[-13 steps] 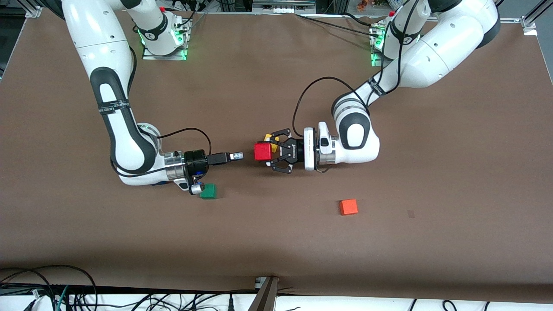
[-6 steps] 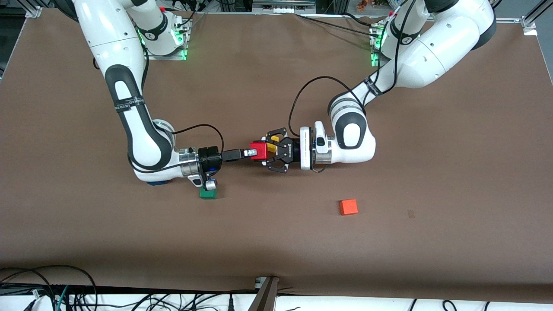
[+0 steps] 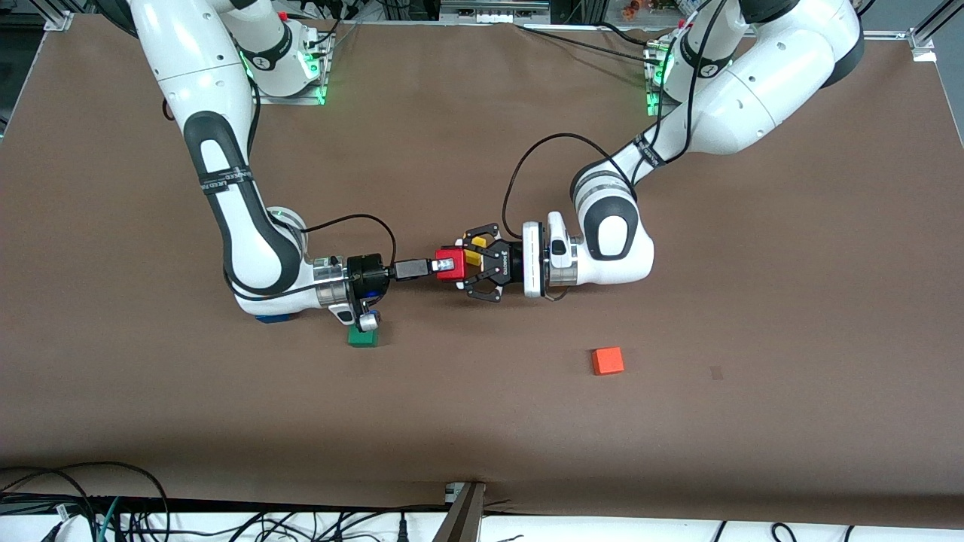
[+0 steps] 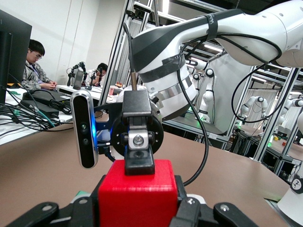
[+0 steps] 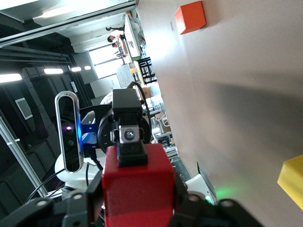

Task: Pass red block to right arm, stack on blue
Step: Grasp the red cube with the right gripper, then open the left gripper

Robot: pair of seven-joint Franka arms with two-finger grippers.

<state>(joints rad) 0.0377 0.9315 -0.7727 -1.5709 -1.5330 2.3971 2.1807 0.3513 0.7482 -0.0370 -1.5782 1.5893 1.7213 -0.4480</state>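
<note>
Meeting over mid-table, both grippers are on the red block [image 3: 449, 265], which is held in the air, not on the table [image 3: 482, 421].

- Left gripper [image 3: 461, 267]: black linkage fingers clamped on the block. In the left wrist view the block [image 4: 137, 191] sits between the linkage fingers [image 4: 40, 213].
- Right gripper [image 3: 444, 265]: comes in horizontally from 9 o'clock of the block. One slim finger [image 4: 138, 163] lies across the block's upper face; its partner is hidden below. I cannot tell whether the right fingers are pressing on the block or only bracketing it.
- Blue cube [image 3: 271, 318]: only a sliver shows, under the right arm's forearm, at about 8 o'clock from the block and toward the right arm's end of the table.
- Green cube [image 3: 364, 338] sits just under the right wrist camera. Orange cube [image 3: 607, 360] lies at 4 o'clock from the block, well apart. A yellow block [image 3: 473, 258] shows inside the left gripper's linkage outline; whether it rests on the table beneath I cannot tell.

Judgement: handover is at the transfer instant; stacking not yet begun.

Risks:
1. If the left gripper lets go before the right one has a firm pinch, the block drops.
2. The right finger sits near the block's edge toward the right arm; a shallow bite could let it pivot or slip on retreat.
3. Both gripping while either arm pulls away would twist the block.
4. Green cube lies close to the blue one's approach path; a low sweep could knock it.

Containers: none in view.
</note>
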